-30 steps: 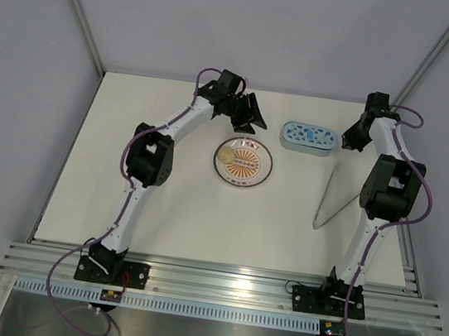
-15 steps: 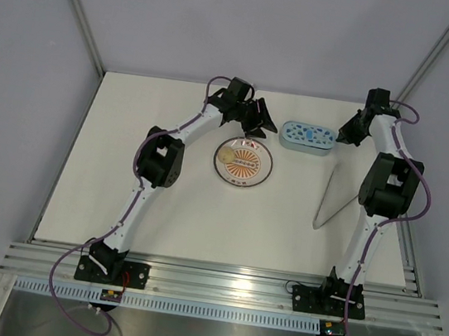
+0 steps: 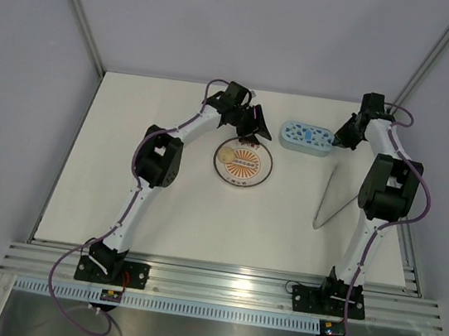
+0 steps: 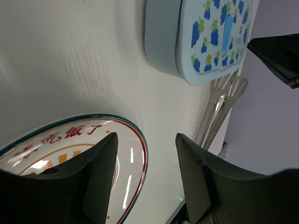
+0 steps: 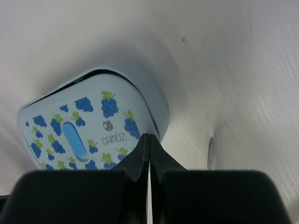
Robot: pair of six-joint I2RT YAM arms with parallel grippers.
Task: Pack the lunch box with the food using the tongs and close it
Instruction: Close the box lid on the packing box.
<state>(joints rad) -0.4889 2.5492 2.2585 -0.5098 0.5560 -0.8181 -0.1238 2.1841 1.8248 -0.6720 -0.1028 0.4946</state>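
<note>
The lunch box [image 4: 161,37] is sitting on the white tabletop [image 3: 160,209], toward the far side and right of the middle. Its lid [image 4: 210,37], pale blue with a print of blue grape bunches, is lying on top of it and covering it.

At the right end of the lunch box, the right arm [image 3: 385,186] is reaching down with the right jaws pressed together, nothing between them. Their tip is hanging over the edge of the lid in the right wrist view; whether it is touching the lid cannot be told.

The tongs [image 3: 326,197] are lying flat on the tabletop to the right of the lunch box and on its near side, slotted heads pointing toward the lunch box's right end and lying near it.

To the left of the lunch box and a little nearer the arm bases, a round white plate [image 3: 261,177] with an orange sunburst is resting on the tabletop. The food [image 3: 226,155], showing as one pale round piece, is lying on the side of the plate away from the lunch box.

Between the plate and the lunch box's left end, the left arm [image 3: 155,158] is holding the left jaws apart and empty, hovering over the plate's far rim.
</note>
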